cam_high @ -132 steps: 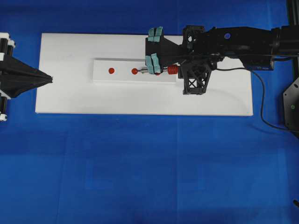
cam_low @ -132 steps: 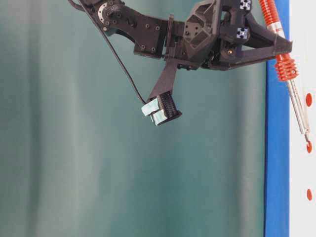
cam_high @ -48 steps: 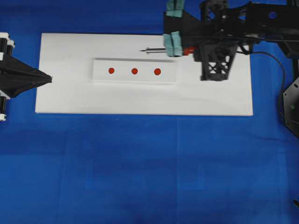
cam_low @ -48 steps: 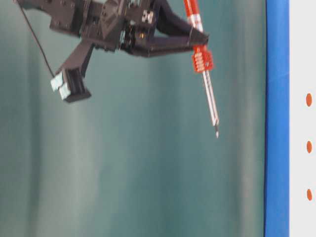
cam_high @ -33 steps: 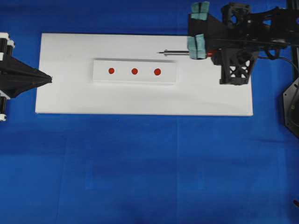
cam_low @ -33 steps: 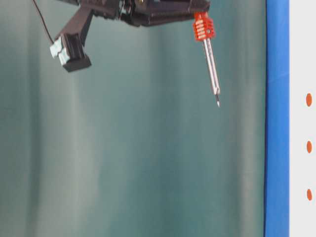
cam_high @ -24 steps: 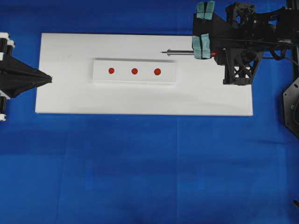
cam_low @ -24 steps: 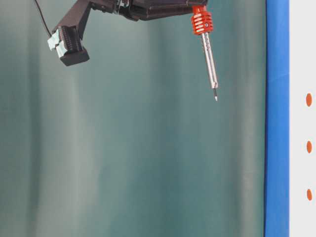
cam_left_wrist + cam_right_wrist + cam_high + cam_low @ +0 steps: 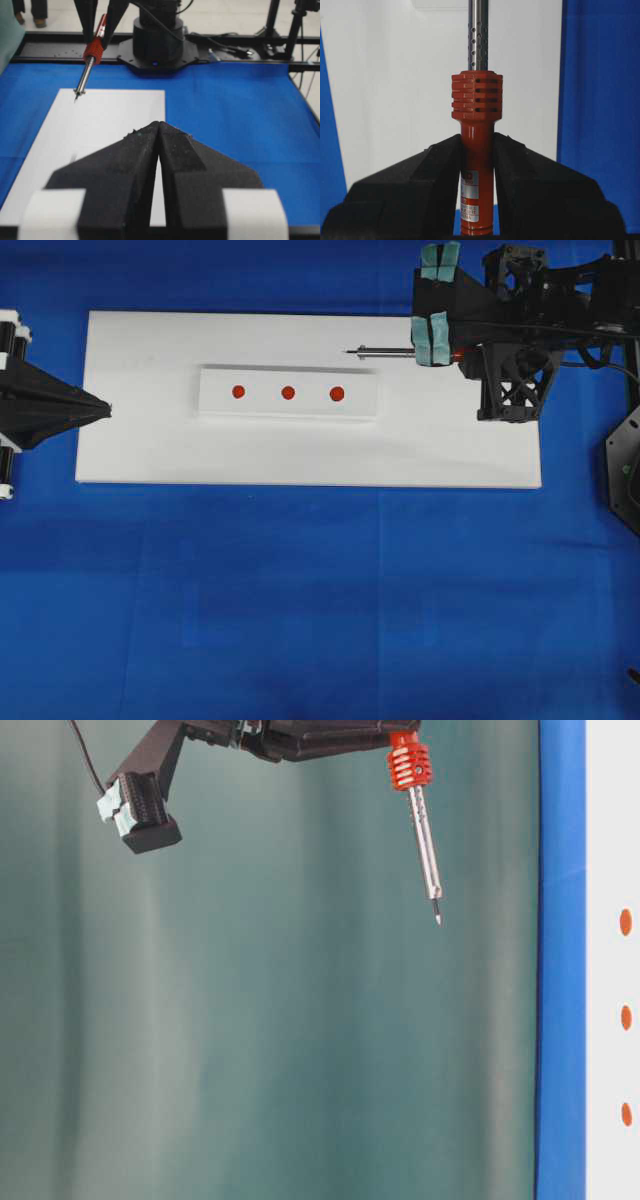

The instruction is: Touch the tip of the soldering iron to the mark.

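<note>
The soldering iron is pinched at its orange-red handle between the fingers of the right gripper. It hangs in the air above the right part of the white board, well apart from the three red marks. The left gripper sits pressed together at the board's left edge.

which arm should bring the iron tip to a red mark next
Right. The right gripper already clamps the soldering iron, its tip lifted beside the marked strip. The left gripper is shut, empty, parked at the board's far end.
</note>
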Robot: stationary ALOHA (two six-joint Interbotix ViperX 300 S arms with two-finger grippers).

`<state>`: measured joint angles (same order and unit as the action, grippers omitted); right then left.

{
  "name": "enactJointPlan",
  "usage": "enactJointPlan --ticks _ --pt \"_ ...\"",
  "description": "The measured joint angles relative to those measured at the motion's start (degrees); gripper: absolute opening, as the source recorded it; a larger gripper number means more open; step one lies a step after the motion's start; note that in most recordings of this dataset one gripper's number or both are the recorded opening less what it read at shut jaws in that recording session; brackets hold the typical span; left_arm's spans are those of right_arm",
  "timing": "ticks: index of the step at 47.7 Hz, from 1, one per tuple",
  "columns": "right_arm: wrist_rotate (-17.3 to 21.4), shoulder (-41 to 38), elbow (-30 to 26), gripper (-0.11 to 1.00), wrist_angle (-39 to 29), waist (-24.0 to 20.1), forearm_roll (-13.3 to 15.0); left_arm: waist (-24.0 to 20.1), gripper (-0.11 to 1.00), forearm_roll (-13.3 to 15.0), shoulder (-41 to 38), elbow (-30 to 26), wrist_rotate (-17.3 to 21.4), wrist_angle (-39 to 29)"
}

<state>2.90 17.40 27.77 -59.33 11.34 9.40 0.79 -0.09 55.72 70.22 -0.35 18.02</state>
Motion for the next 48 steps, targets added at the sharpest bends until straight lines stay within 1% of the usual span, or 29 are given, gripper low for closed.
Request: enactJointPlan --ticks 17,26,37,48 --pt "0.0 -0.3 0.3 0.06 0.0 0.0 0.0 0.0 0.0 0.1 0.0 0.0 0.0 0.0" --pt "0.0 -2.6 0.8 0.06 0.4 0.0 -0.1 0.0 0.0 0.1 0.0 0.0 0.0 0.0" --pt "0.1 -6.2 2.5 0.06 3.5 0.1 -0.3 0.0 0.0 0.0 0.1 0.0 0.0 -0.1" --pt "0.1 -9.6 4.4 0.06 8.4 0.1 -1.7 0.0 0.0 0.1 0.1 0.0 0.0 0.0"
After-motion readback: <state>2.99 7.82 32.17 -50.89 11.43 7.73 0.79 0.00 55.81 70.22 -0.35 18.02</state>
